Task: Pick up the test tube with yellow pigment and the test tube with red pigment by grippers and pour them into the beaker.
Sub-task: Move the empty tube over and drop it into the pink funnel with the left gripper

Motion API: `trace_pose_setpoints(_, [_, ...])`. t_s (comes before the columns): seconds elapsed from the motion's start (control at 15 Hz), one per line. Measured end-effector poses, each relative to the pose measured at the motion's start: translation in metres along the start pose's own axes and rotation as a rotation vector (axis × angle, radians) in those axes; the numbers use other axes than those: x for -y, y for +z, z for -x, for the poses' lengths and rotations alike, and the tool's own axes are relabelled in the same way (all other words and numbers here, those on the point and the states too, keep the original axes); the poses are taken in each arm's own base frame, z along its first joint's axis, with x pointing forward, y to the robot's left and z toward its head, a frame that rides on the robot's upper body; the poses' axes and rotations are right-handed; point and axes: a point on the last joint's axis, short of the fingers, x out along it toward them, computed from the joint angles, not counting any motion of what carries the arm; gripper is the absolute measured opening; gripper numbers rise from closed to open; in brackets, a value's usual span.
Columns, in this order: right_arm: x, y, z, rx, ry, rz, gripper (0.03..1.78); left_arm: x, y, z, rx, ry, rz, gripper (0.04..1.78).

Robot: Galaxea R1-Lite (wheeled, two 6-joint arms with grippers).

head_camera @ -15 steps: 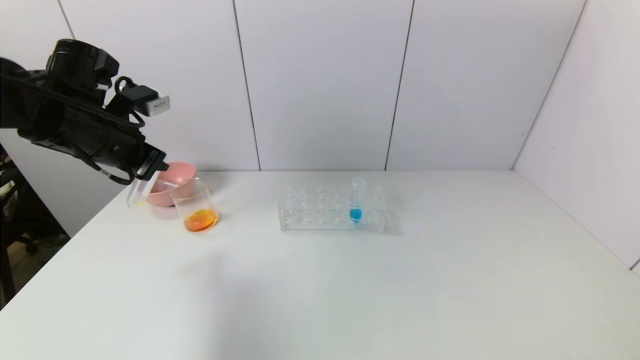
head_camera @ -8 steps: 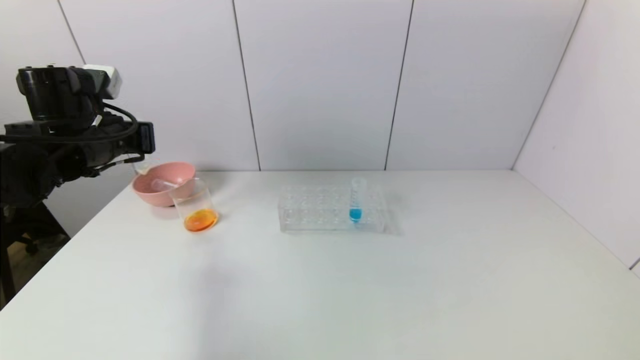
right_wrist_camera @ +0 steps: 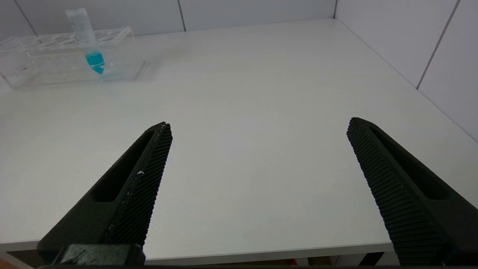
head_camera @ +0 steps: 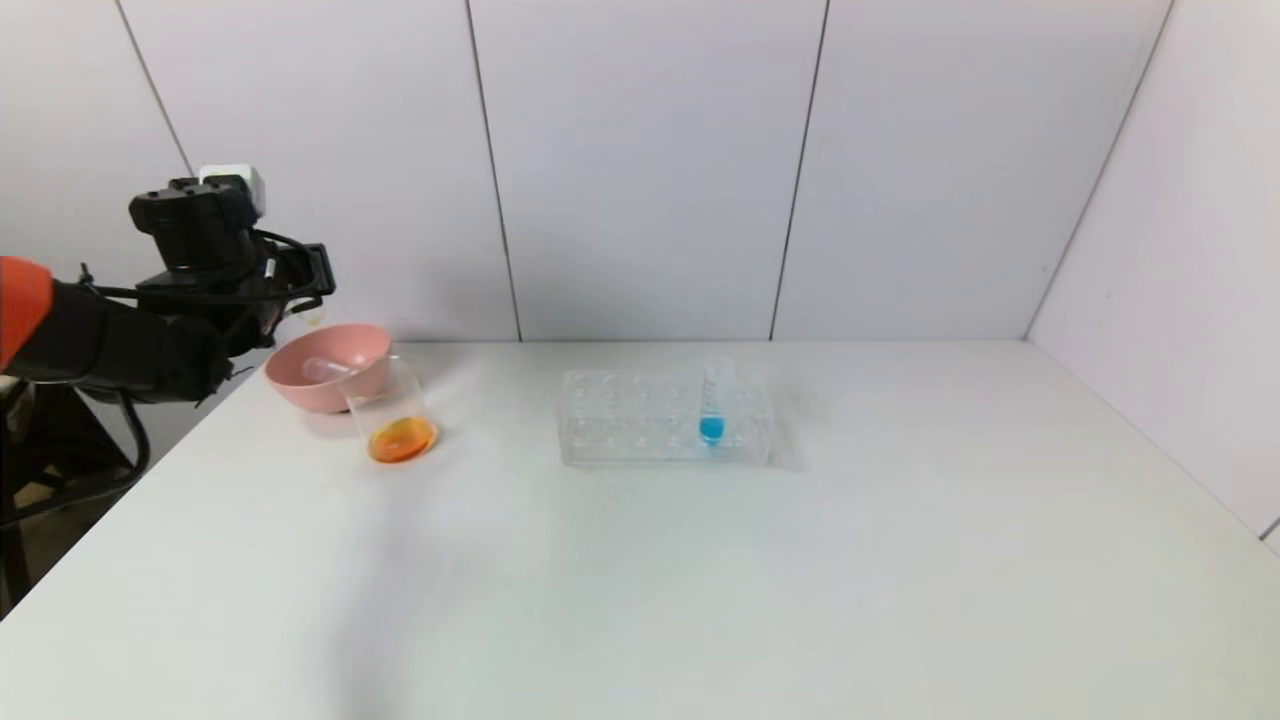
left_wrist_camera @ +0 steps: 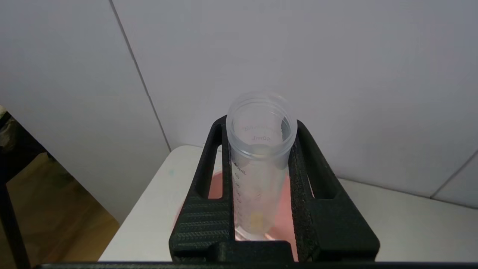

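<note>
The test tube with yellow pigment point(left_wrist_camera: 259, 175), a slim clear plastic tube with only a little yellow left at its round tip, was squeezed tight in the left tool point(left_wrist_camera: 260, 149). A second ago that tube hung tilted beside the clear glass beaker point(head_camera: 390, 412). Now the left tool point(head_camera: 285, 290) had turned and moved it across above the round pink bowl point(head_camera: 325, 392) at the far left of the white bench point(head_camera: 700, 580). Orange liquid lay in the bottom of the beaker, so both colours looked poured already. Another clear tube point(head_camera: 322, 368), probably the test tube with red pigment, lay in the pink bowl. The empty yellow tube looked ready to be dropped there too. The right tool point(right_wrist_camera: 257, 130) waited wide open, low over the near edge of the bench. A tube of blue liquid point(head_camera: 712, 405) stood in the clear rack point(head_camera: 620, 415).
</note>
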Motion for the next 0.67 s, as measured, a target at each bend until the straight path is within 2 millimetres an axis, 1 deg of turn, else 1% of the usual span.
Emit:
trace_pose_setpoints(0.13, [0.000,0.000,0.000,0.000,0.000,0.000,1.71,0.003,-0.017,-0.024,-0.004,0.007,-0.001,0.44])
trace_pose_setpoints(0.33, [0.000,0.000,0.000,0.000,0.000,0.000,1.71,0.004,-0.043,-0.051,-0.022,0.020,-0.006,0.44])
trace_pose_setpoints(0.4, [0.000,0.000,0.000,0.000,0.000,0.000,1.71,0.006,-0.050,-0.058,-0.030,0.021,-0.010,0.44])
trace_pose_setpoints(0.53, [0.000,0.000,0.000,0.000,0.000,0.000,1.71,0.006,-0.061,-0.064,-0.053,0.018,-0.018,0.44])
trace_pose_setpoints(0.67, [0.000,0.000,0.000,0.000,0.000,0.000,1.71,0.007,-0.065,-0.068,-0.056,0.017,-0.021,0.44])
